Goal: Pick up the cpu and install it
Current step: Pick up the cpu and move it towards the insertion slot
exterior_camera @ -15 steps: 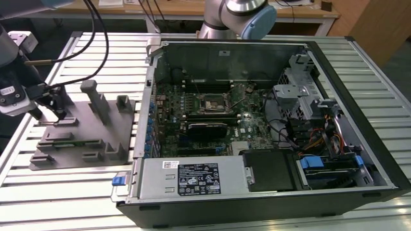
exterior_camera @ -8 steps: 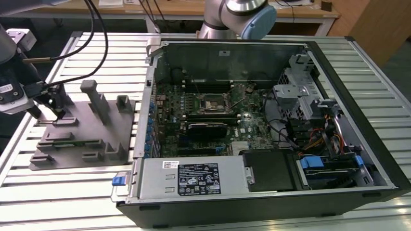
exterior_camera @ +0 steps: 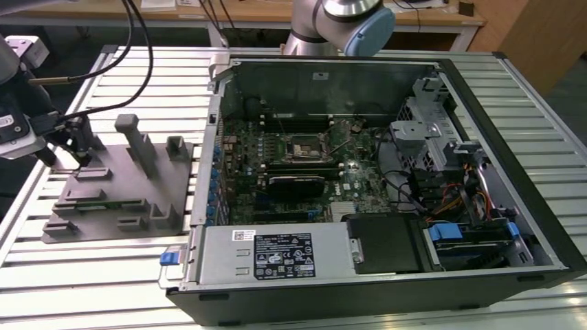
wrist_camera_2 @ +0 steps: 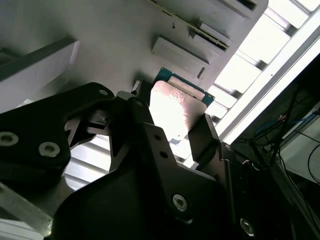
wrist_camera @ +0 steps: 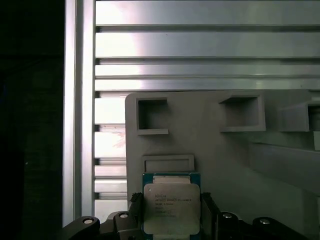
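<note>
The cpu (wrist_camera: 171,202), a flat square chip with a shiny metal top and green rim, sits between my gripper's (wrist_camera: 171,220) two dark fingers, which press against its opposite edges. In the second wrist view the cpu (wrist_camera_2: 176,105) glares brightly between the fingers (wrist_camera_2: 204,134). It hangs low over the grey plastic fixture block (wrist_camera: 225,150). In the exterior view my gripper (exterior_camera: 69,162) is at the exterior view's left, over the fixture block's (exterior_camera: 119,185) far left corner. The dark square socket (exterior_camera: 303,146) lies on the motherboard inside the open computer case.
The open computer case (exterior_camera: 513,172) fills the exterior view's middle and right, with a power supply (exterior_camera: 275,254) in front and drive cages (exterior_camera: 431,144) on the right. Upright grey posts (exterior_camera: 137,141) rise from the fixture. Black cables (exterior_camera: 137,41) hang near the arm. A slatted aluminium table (exterior_camera: 92,275) lies beneath.
</note>
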Available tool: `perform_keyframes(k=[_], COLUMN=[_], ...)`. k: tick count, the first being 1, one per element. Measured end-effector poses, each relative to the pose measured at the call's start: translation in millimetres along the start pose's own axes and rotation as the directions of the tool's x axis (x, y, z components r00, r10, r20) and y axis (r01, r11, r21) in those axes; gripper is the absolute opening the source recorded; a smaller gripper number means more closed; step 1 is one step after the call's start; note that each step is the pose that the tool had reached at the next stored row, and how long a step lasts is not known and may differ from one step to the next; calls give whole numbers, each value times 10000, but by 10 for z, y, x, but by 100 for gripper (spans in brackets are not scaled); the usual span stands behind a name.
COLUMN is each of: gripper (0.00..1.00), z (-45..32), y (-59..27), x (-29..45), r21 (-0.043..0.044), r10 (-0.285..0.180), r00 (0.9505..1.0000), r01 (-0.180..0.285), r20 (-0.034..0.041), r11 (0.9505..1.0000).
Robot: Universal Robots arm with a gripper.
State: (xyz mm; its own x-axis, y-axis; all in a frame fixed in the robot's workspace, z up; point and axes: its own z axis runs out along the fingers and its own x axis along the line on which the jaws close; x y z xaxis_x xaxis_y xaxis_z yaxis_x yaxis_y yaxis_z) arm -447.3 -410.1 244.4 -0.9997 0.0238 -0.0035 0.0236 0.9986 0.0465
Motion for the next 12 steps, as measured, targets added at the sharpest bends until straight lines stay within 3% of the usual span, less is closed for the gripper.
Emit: perform_keyframes(k=[12], gripper=[54], z=[-119], y=[8], x=[0], r21=[1], r10=[1], r00=[10000], r01=[-1], r20=[-1], r11=[10000])
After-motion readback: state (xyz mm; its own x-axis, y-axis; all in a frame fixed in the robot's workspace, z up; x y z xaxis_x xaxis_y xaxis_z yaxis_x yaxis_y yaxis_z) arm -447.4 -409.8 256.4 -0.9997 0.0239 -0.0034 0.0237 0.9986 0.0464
